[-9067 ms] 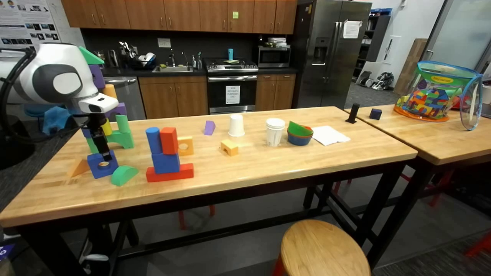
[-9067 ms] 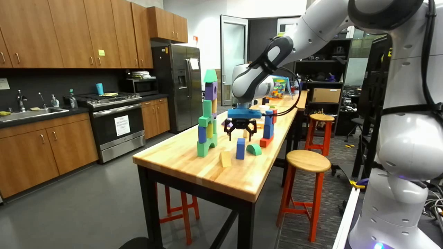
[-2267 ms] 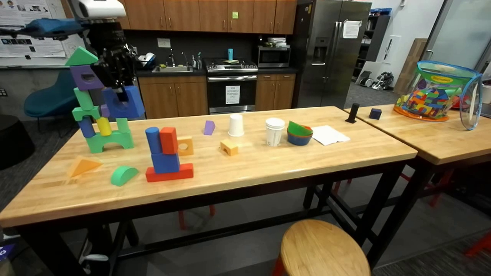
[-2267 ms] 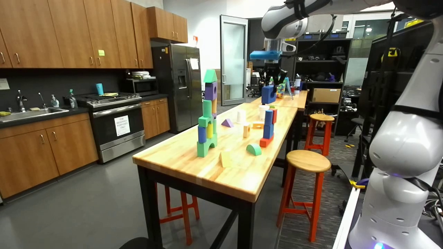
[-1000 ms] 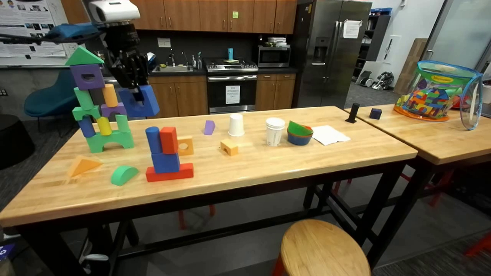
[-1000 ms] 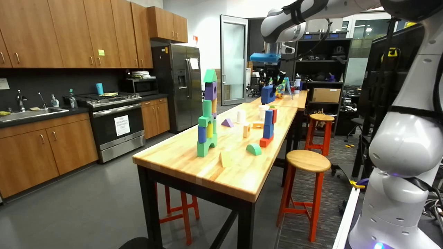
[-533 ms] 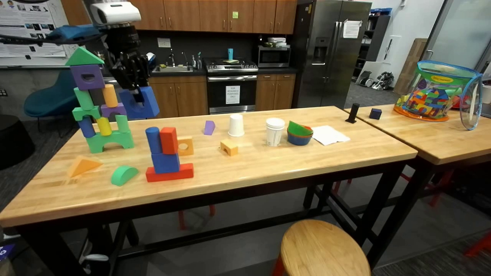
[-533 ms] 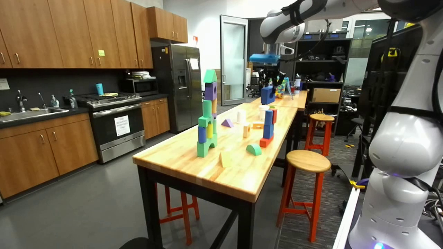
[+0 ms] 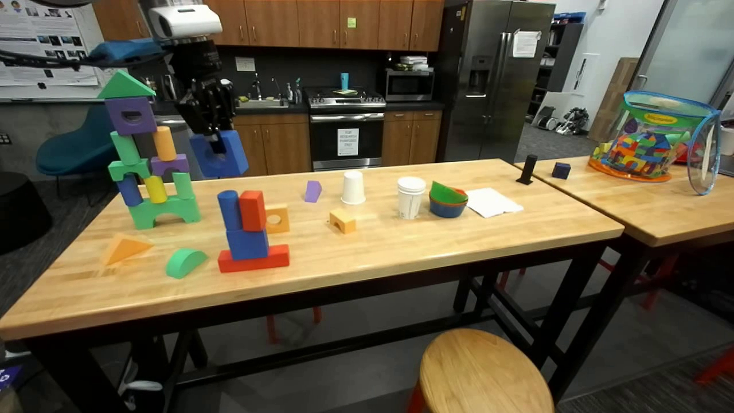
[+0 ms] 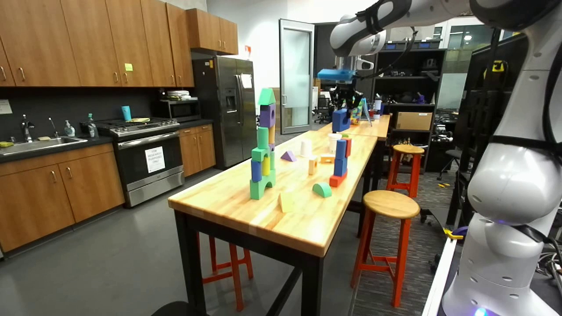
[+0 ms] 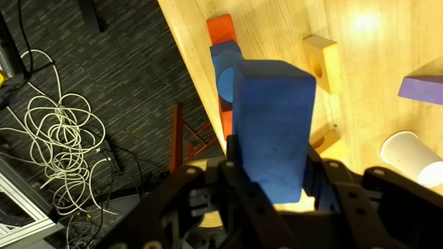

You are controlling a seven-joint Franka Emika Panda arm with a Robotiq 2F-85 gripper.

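Note:
My gripper (image 9: 215, 136) is shut on a blue block with a round hole (image 9: 233, 163), holding it in the air well above the wooden table (image 9: 401, 246). In the wrist view the block (image 11: 275, 131) fills the space between the dark fingers and partly covers a small stack below. That stack has a red plank (image 9: 254, 260) at the bottom, a blue cube (image 9: 248, 245) on it, and a blue cylinder (image 9: 230, 210) beside a red block (image 9: 253, 210) on top. A taller tower with a purple block (image 9: 131, 115) and a green triangle roof (image 9: 126, 86) stands left of the held block.
On the table lie a green half-round (image 9: 184, 263), an orange wedge (image 9: 125, 249), a yellow holed block (image 9: 278, 218), a yellow arch (image 9: 343, 221) and a purple piece (image 9: 313, 191). Cups (image 9: 354, 188), bowls (image 9: 448, 207) and a paper sheet (image 9: 493, 202) are farther along.
The blue holed block stood on the table beside the green half-round nine seconds ago; now it is lifted in my gripper. Over the last second it has shifted slightly right in an exterior view.

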